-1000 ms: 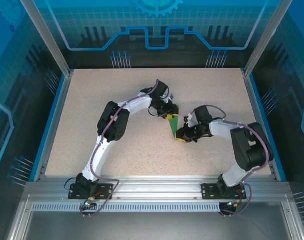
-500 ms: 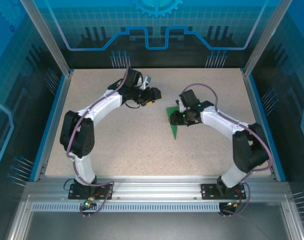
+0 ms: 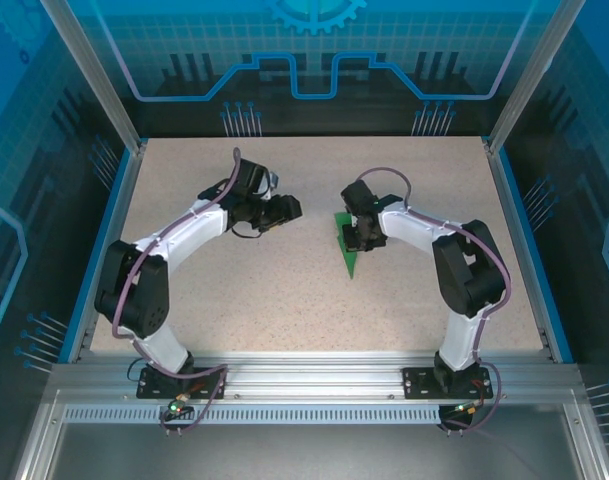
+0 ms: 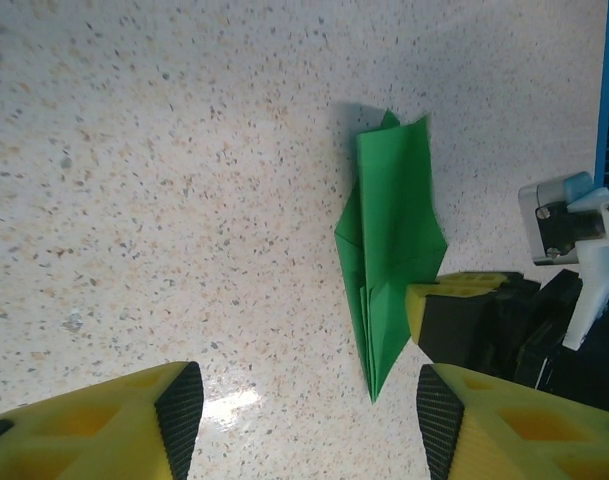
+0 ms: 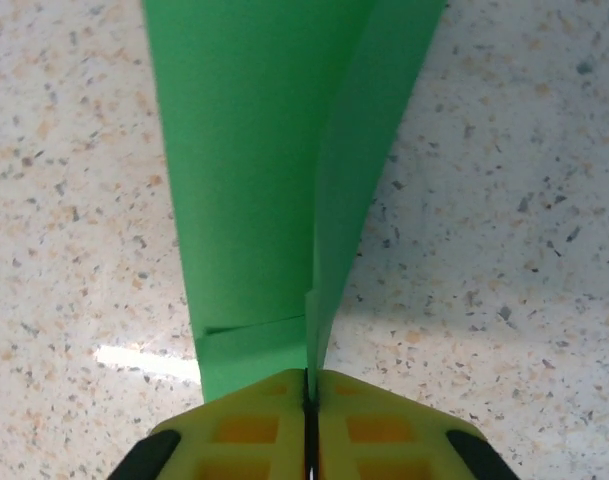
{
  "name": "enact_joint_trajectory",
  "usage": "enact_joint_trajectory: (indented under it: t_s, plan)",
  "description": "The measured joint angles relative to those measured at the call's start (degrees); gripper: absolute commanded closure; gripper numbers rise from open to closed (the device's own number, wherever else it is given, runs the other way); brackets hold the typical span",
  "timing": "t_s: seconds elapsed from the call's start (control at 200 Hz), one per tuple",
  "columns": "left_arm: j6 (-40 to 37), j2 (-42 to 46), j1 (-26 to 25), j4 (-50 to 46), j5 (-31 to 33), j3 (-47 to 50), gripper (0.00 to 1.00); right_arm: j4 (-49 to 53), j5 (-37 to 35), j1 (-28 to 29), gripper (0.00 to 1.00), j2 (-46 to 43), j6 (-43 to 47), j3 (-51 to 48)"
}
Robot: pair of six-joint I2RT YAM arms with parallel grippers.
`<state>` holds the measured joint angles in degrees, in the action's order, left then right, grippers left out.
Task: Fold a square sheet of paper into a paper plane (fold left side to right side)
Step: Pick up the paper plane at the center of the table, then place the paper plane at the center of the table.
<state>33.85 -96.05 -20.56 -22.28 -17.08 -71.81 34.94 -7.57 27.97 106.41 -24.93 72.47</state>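
Note:
The square sheet of paper (image 3: 348, 250) is green and folded into a narrow wedge on the table, its tip toward the near edge. In the right wrist view one flap of the paper (image 5: 254, 150) stands up, and my right gripper (image 5: 309, 385) is shut on that flap's edge. From above, the right gripper (image 3: 358, 236) sits at the wedge's wide right side. My left gripper (image 3: 290, 208) is to the left of the paper, apart from it. Its jaws (image 4: 309, 410) are open with nothing between them, and the paper (image 4: 389, 240) lies ahead of them.
The speckled beige table (image 3: 234, 290) has a blue raised border (image 3: 104, 240) on the left and right. Aluminium posts stand at the far corners, with a blue back wall behind. Both arm bases are bolted to the metal rail (image 3: 314, 375) at the near edge.
My left gripper let go of the paper, opened, and drew back to the left. My right gripper moved up from the wedge's tip to its wide end and shut on a flap.

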Motion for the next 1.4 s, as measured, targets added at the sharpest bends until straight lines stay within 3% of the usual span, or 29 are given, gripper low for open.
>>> enact_joint_trajectory:
  t_s: [0.2,0.415,0.685,1.09,1.401]
  plan:
    - [-0.9,3.0,0.0,-1.3,4.3,0.0,0.35,1.0,2.8,1.0,1.0,-5.9,1.0,-0.1]
    - [-1.4,9.2,0.3,-2.6,10.3,0.7,0.29,-3.8,14.8,0.5,1.0,-14.5,0.3,-4.0]
    - [-2.4,12.1,0.6,-3.3,14.3,1.6,0.28,-15.1,27.4,-5.3,0.99,-9.0,-4.7,-15.7]
    - [-2.4,12.1,0.6,-4.1,14.4,2.6,0.26,-17.5,25.6,-9.0,0.94,-7.5,-5.4,-20.3]
    - [-2.6,12.2,0.6,-3.9,14.4,3.0,0.19,-15.8,22.9,-9.2,0.73,-12.5,-4.0,-20.8]
